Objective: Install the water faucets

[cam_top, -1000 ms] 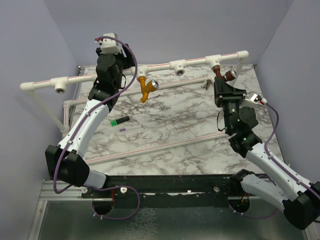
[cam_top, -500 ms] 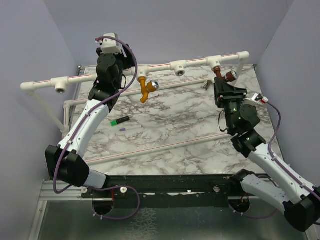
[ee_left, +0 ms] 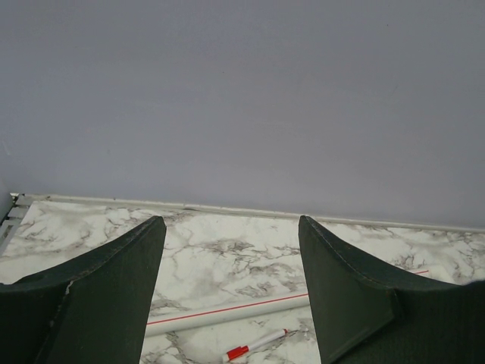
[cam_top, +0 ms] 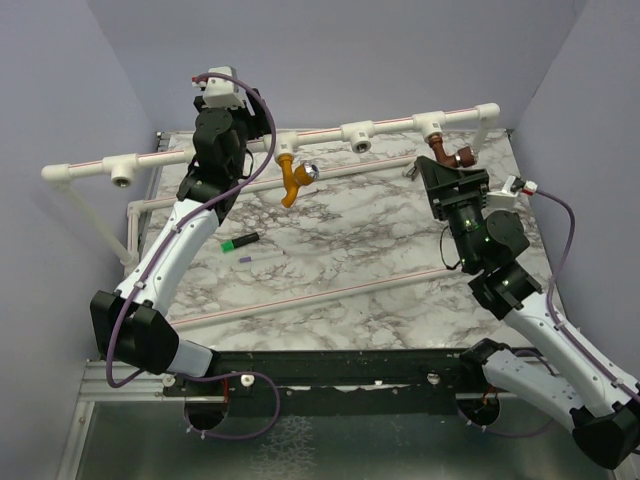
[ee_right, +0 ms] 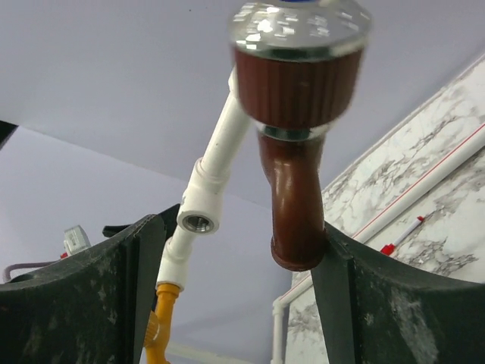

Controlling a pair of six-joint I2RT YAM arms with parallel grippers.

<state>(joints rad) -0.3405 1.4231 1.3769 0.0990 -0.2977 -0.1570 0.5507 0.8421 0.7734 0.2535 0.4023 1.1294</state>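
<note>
At the back of the marble table (cam_top: 340, 240), a raised white pipe rail (cam_top: 385, 122) runs left to right with five tees.

The orange-yellow faucet (cam_top: 291, 178) hangs from the third tee (cam_top: 285, 140) counting from the left. Spout down, silver knob (cam_top: 311, 171) on its right side.

The brown faucet (cam_top: 447, 152) hangs under the rightmost tee (cam_top: 430, 122), top end meeting the tee outlet. Can't tell how far it's threaded in.

Right gripper (ee_right: 239, 235): jaws spread, released. The brown faucet's spout sits between the fingers, right up against the finger on the right of the wrist view, with a clear gap to the other one. Not clamped. The chrome cap (ee_right: 299, 23) is at the top of that view, above the ribbed brown collar. Behind it is an open tee (ee_right: 201, 218) with a bare threaded outlet, and the orange-yellow faucet is lower along the rail.

Left gripper (ee_left: 231, 224): jaws wide, nothing between them. The arm is held high by the rail, just left of the orange-yellow faucet; overhead shows no contact with it. The wrist view faces the back wall, with a loose pipe (ee_left: 227, 315) and a red-capped pen (ee_left: 254, 345) lying on the table below.

Green marker (cam_top: 240, 241) lies on the table left of centre, well apart from both faucets.
</note>
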